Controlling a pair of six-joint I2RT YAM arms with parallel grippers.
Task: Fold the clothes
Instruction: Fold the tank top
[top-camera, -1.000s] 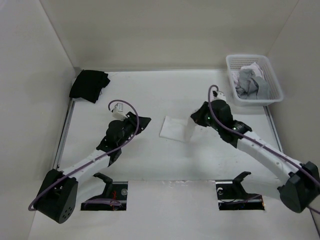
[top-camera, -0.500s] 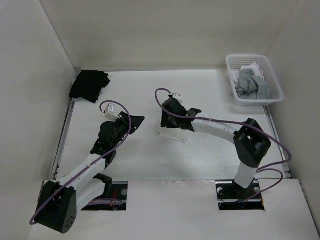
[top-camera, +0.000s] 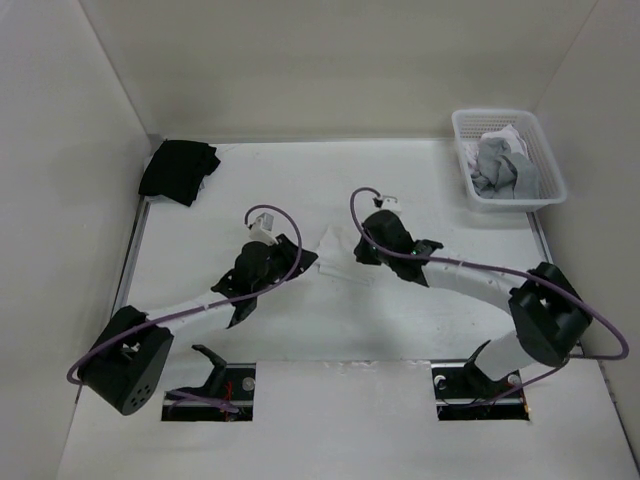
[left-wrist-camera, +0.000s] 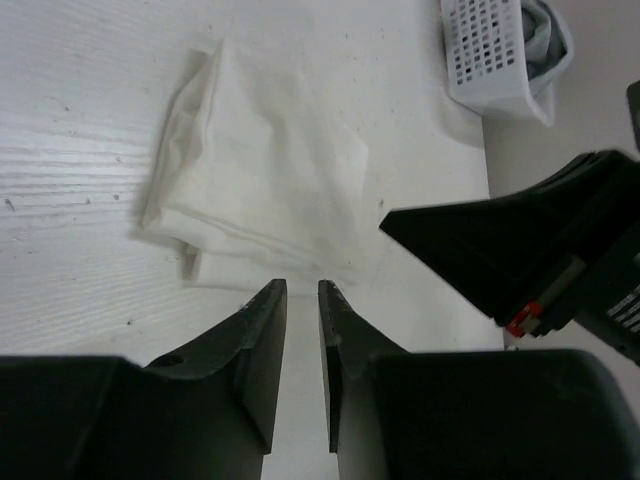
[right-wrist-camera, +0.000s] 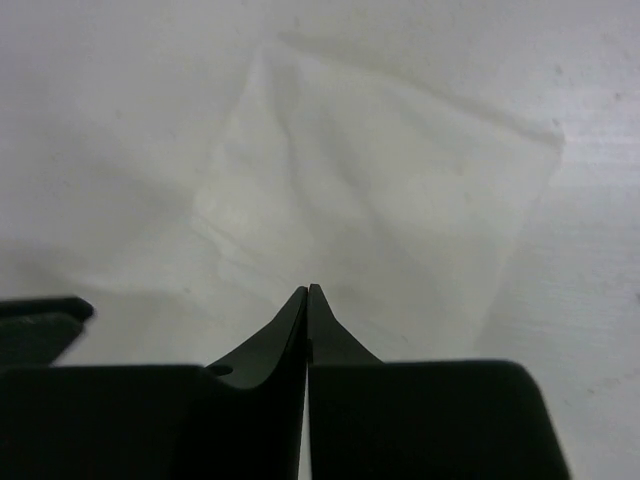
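White top (top-camera: 336, 255) sits folded small at mid-frame on the table (top-camera: 420, 185), between both arms; right gripper (right-wrist-camera: 308, 292) is pinched fully closed with nothing in it; left gripper (left-wrist-camera: 297, 290) is nearly closed, a thin gap, holding nothing.

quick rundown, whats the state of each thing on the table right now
white top: folded into a small stack, flat on the table
left gripper: narrow gap between jaws, empty, at the top's near edge
right gripper: shut, empty, over the top
black garment: bunched in the far left corner
white basket: upright, grey clothes heaped inside
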